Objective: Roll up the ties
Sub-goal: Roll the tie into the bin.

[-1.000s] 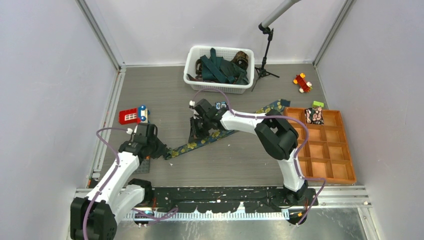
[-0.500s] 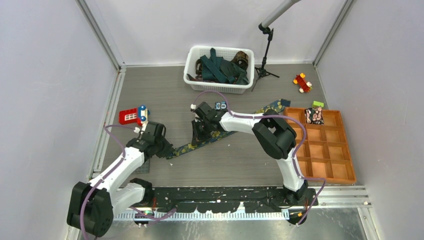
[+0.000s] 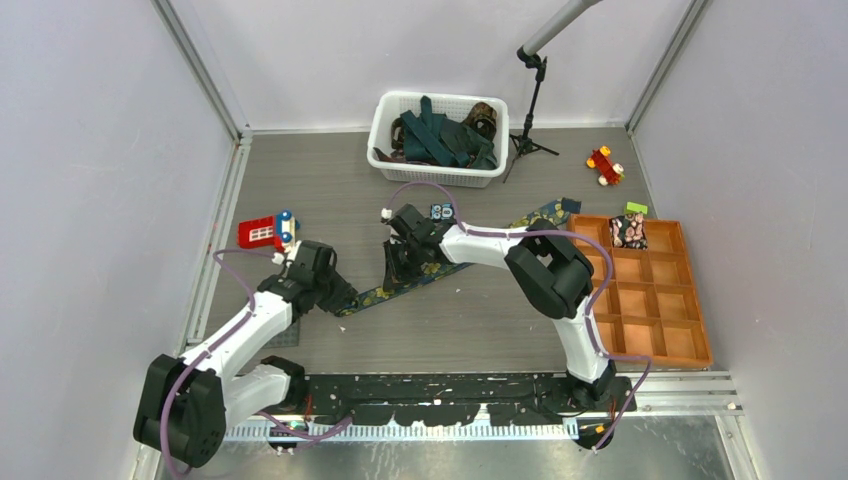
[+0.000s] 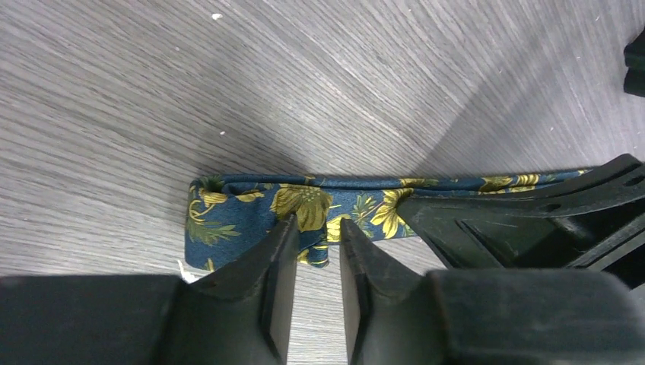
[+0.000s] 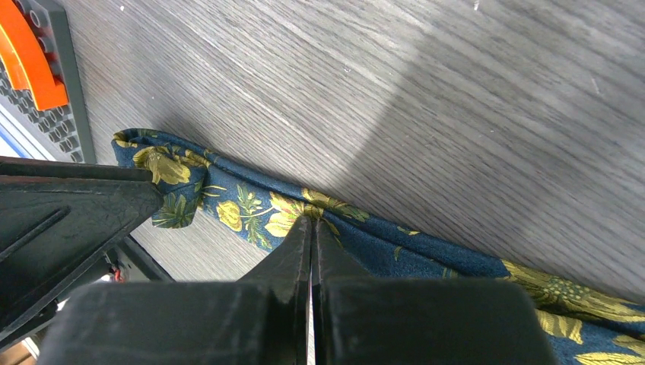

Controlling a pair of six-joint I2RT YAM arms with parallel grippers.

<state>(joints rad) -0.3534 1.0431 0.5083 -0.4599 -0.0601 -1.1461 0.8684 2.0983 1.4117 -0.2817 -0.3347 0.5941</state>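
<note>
Straddling the folded left end of the flowered tie (image 4: 243, 213), which lies diagonally across the bench (image 4: 304, 76), my left jaws stand barely parted, gripping nothing; my right jaws are shut, tips on it farther right. Unheld, the fold could spring flat.

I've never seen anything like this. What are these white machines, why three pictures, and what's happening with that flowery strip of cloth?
Two robot arms bolted to a table, each ending in a two-finger gripper. The wide picture looks down from above; the other two come from cameras on the wrists. A flowered tie lies stretched on the table. The left gripper stands slightly open at its folded end; the right gripper is shut, seemingly pinching the tie further along. A white basket behind holds more ties.
</note>
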